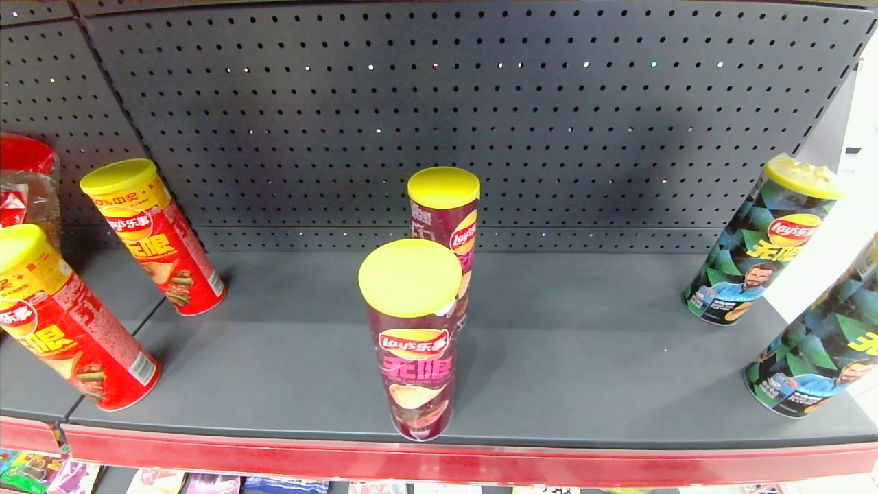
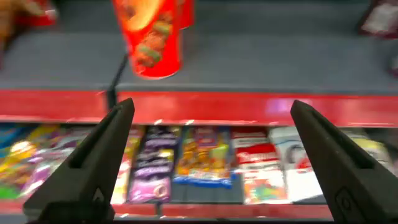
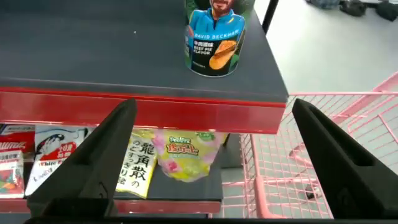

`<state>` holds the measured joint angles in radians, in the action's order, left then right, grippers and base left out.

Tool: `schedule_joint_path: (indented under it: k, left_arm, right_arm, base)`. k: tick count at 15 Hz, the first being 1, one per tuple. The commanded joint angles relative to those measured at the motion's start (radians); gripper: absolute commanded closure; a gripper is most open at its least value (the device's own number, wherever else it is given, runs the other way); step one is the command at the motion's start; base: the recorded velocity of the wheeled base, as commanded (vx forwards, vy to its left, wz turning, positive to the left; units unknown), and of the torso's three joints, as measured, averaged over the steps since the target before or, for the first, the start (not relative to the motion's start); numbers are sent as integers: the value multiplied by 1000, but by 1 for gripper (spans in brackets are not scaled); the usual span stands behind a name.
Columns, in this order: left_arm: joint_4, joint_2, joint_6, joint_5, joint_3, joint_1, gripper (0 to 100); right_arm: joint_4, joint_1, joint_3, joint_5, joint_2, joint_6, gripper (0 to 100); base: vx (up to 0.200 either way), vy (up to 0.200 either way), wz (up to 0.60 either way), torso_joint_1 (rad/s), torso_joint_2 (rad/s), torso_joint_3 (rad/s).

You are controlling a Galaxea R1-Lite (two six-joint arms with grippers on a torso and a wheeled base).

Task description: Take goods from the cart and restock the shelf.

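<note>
On the grey shelf (image 1: 562, 357) two maroon chip cans stand in the middle, one at the front (image 1: 413, 339) and one behind it (image 1: 446, 219). Two red cans (image 1: 154, 237) (image 1: 65, 322) stand to the left and two green-black cans (image 1: 758, 240) (image 1: 820, 343) to the right. My left gripper (image 2: 212, 106) is open and holds nothing, just before the shelf's red front lip, below a red can (image 2: 152, 43). My right gripper (image 3: 214, 104) is also open and holds nothing, in front of the lip under a green-black can (image 3: 214, 37). The pink wire cart (image 3: 323, 155) is beside the shelf's end.
A perforated dark back panel (image 1: 439, 116) closes the shelf behind. A red-topped bag (image 1: 24, 178) sits at the far left. The lower shelf holds several snack packets (image 2: 199, 155) (image 3: 168, 155). Wide gaps of bare shelf lie between the can groups.
</note>
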<state>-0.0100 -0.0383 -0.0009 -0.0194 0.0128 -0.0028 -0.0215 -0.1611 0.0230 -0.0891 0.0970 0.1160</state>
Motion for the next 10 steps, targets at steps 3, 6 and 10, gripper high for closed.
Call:
schedule_joint_path:
  k: [3,6,10]
  left_arm:
    - [4,38,1,1,-11,7,0]
    - [5,38,1,-2,-11,7,0]
    - [4,38,1,-1,-11,7,0]
  right_arm:
    - [8,67,-3,-100,6,-2,0]
    - [-21,84,-17,-95,0,-22,0]
    - [3,84,-23,-14,0,-68,0]
  base:
    - [0,0,0,0,0,0]
    - [0,0,0,0,0,0]
    - [0,0,0,0,0,0]
